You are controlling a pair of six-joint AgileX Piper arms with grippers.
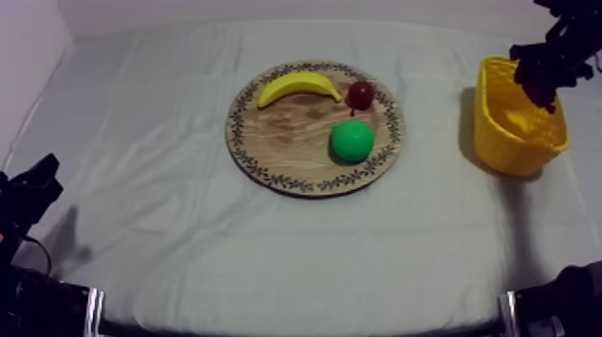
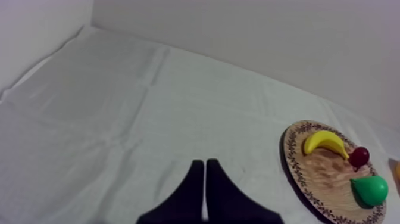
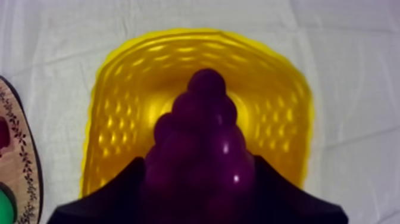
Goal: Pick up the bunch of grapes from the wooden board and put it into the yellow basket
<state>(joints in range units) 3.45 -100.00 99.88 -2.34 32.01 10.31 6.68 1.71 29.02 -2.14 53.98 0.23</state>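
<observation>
The purple bunch of grapes [image 3: 199, 149] hangs over the mouth of the yellow basket [image 3: 125, 101], with my right gripper [image 3: 199, 179] shut on it. From above, my right gripper [image 1: 542, 76] hovers over the yellow basket [image 1: 515, 134] at the table's right side. The round wooden board [image 1: 296, 148] holds a banana [image 1: 297, 86], a small red fruit [image 1: 361, 94] and a green pear [image 1: 352, 141]. My left gripper [image 2: 204, 182] is shut on nothing, low over bare cloth, left of the board [image 2: 324, 179].
The banana [image 2: 324, 143], small red fruit [image 2: 359, 156] and pear [image 2: 370, 189] lie on the board in the left wrist view. My left arm [image 1: 27, 202] rests at the table's left edge. A wall runs behind the table.
</observation>
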